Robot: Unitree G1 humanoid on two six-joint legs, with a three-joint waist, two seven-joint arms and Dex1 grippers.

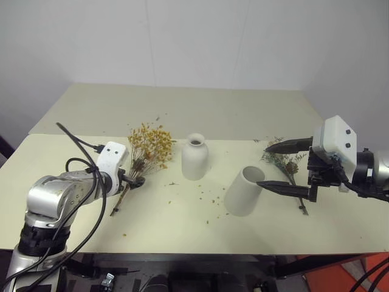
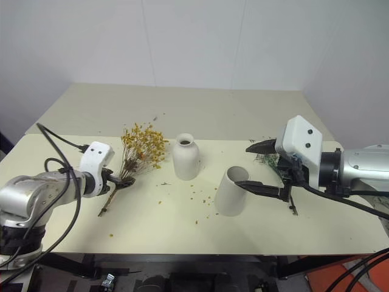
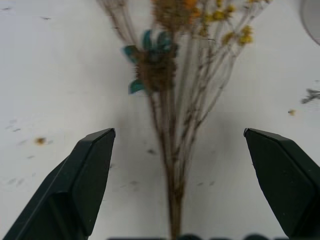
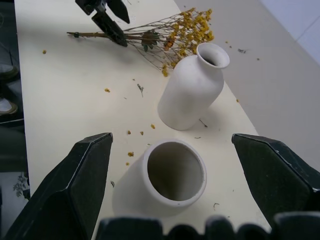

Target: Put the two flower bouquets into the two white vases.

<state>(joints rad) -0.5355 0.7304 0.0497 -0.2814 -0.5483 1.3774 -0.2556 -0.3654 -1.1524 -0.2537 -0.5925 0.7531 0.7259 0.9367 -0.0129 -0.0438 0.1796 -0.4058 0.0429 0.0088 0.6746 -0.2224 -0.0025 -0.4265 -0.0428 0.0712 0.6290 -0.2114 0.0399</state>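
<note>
Both hands stood spread wide: left hand (image 3: 175,175) straddling the thin brown stems of the yellow-orange bouquet (image 1: 149,146) lying flat on the tabletop (image 1: 182,225); right hand (image 4: 170,175) poised before the cylinder vase (image 4: 167,180), bottle vase (image 4: 192,90) beyond. Grey-green bouquet (image 1: 285,161) lay behind the right hand. Stems looked light, brittle, shedding; best pinched low on the bundle.

Yellow bunch (image 1: 148,148) is seen left of centre, bottle vase (image 1: 195,157) at centre, cylinder vase (image 1: 244,191) lower right, sprig bunch (image 1: 285,161) far right.
</note>
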